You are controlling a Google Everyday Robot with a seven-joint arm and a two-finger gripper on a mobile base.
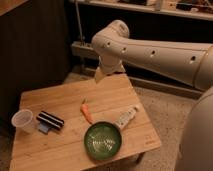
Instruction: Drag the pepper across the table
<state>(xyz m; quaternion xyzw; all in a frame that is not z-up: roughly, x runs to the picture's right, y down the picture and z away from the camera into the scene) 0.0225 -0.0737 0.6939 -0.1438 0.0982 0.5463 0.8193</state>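
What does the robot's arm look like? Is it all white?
Mostly, yes: the arm is a fat, smooth, creamy-white tube with a round joint and small dark dots along it. Its end effector, above the far edge of the table, looks tan. No cables show.

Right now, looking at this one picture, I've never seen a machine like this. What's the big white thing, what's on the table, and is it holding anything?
The big white thing is a robot arm reaching in from the right; it belongs to a mobile robot. At its end hangs the gripper, which serves as its hand, above the far side of the wooden table. There is only one camera, looking down at the table; where it is mounted isn't known. On the table are a small orange pepper, a green pan with a white handle, a clear plastic cup and a black striped object. The pepper lies apart from the gripper, and I see nothing held.
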